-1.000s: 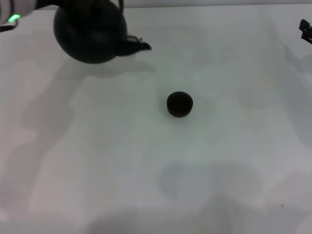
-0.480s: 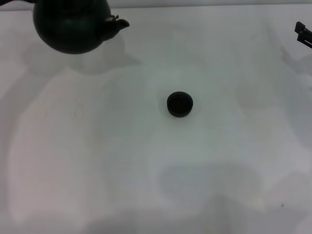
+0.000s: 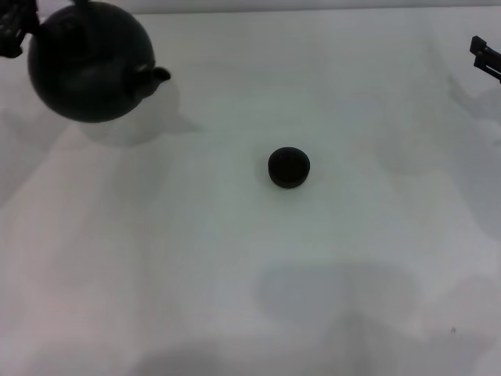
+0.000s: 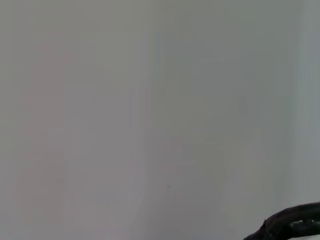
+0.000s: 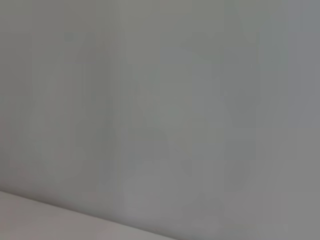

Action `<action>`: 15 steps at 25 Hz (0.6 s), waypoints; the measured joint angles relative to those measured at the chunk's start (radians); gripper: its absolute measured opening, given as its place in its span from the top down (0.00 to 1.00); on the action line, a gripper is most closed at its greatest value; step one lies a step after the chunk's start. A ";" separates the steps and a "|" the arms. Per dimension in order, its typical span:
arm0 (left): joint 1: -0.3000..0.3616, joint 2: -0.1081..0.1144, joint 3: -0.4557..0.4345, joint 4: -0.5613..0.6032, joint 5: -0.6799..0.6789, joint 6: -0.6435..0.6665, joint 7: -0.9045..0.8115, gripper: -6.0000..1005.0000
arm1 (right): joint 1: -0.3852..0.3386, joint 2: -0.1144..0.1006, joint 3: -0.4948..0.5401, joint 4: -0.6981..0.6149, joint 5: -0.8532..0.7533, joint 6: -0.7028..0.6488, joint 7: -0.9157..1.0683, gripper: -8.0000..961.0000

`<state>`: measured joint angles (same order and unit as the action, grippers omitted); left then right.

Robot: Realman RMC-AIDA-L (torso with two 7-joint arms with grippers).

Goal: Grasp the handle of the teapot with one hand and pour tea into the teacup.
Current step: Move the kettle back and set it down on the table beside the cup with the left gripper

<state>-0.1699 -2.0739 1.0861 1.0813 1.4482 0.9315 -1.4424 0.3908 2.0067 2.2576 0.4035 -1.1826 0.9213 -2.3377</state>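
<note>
1. The teapot [image 3: 90,63] is held up over the far left of the white table [image 3: 235,274], with its spout [image 3: 156,76] pointing right toward the teacup [image 3: 289,167].
2. The teacup stands near the table's centre, well apart from the teapot, to its right and nearer the robot.
3. The left gripper [image 3: 16,27] shows only as a dark part at the far-left edge, just beside the pot; its fingers are nearly closed, most likely on the pot's handle.
4. The handle is not clearly visible in the head view; a dark, rough curved piece [image 4: 292,225] in the left wrist view may be it.
5. The right gripper [image 3: 485,56] hangs at the far right edge, idle; its finger state cannot be told.
6. Judgement: the left arm is much the nearer to the pot, and any pour must carry the spout rightward and nearer, over the cup.
</note>
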 joint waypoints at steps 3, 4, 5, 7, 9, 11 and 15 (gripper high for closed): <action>0.017 0.001 -0.049 -0.082 -0.075 0.057 0.090 0.89 | 0.000 0.000 -0.001 0.000 0.000 -0.002 0.000 0.10; 0.018 0.001 -0.066 -0.108 -0.082 0.075 0.112 0.89 | 0.000 0.000 -0.004 0.000 0.000 -0.002 0.000 0.10; 0.020 0.000 -0.083 -0.136 -0.087 0.098 0.136 0.89 | 0.000 0.000 -0.007 0.000 0.000 -0.002 0.000 0.10; 0.020 -0.001 -0.110 -0.193 -0.098 0.132 0.182 0.89 | 0.000 0.000 -0.012 0.000 -0.001 -0.003 0.000 0.10; 0.020 0.000 -0.133 -0.256 -0.118 0.166 0.231 0.89 | 0.000 0.000 -0.016 0.000 -0.001 -0.004 0.000 0.10; 0.018 0.001 -0.156 -0.303 -0.133 0.195 0.272 0.89 | 0.000 0.000 -0.023 -0.001 -0.001 -0.010 0.000 0.10; 0.018 0.000 -0.199 -0.375 -0.149 0.255 0.333 0.89 | 0.000 0.000 -0.034 -0.001 -0.002 -0.018 0.000 0.10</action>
<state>-0.1518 -2.0744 0.8868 0.7065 1.2993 1.1867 -1.1091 0.3912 2.0063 2.2237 0.4024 -1.1842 0.9037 -2.3377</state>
